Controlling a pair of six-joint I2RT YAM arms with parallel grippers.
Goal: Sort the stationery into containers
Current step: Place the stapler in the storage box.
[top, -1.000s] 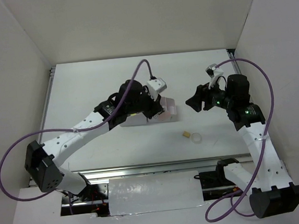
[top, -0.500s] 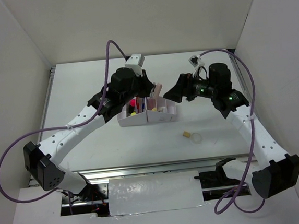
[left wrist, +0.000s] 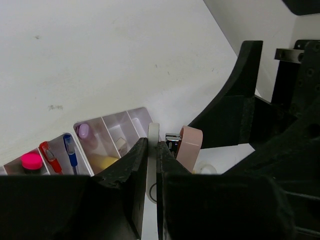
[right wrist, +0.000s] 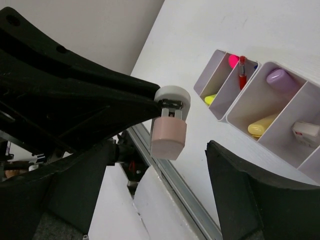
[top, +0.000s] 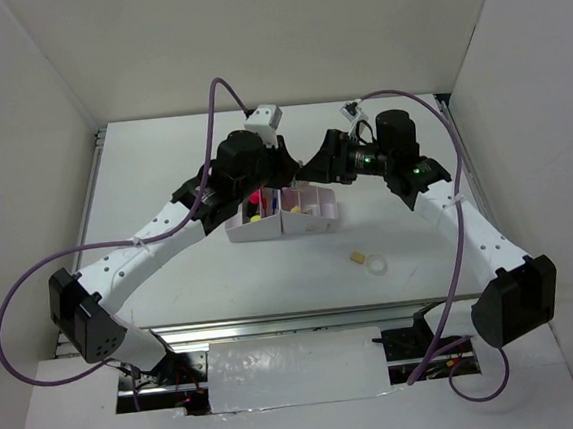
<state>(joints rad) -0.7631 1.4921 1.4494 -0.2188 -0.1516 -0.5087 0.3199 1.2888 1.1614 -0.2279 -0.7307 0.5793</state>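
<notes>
1 overhead, 2 wrist-close; common organisers [top: 303, 225]

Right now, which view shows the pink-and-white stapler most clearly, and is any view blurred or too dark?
Right wrist: best, pink-and-white stapler sharp, evenly lit, no glare. Left wrist: the left gripper fills the foreground as a black, underexposed mass, half hiding it. Top external: even light, soft shadows, but the stapler too small to make out.

organiser [top: 268, 228]: 2 | tan eraser [top: 355, 258]: 1 | tape ring [top: 375, 265]: 1 | pink-and-white stapler [right wrist: 168, 137]: 1 | binned items [right wrist: 281, 78]: maybe 7
</notes>
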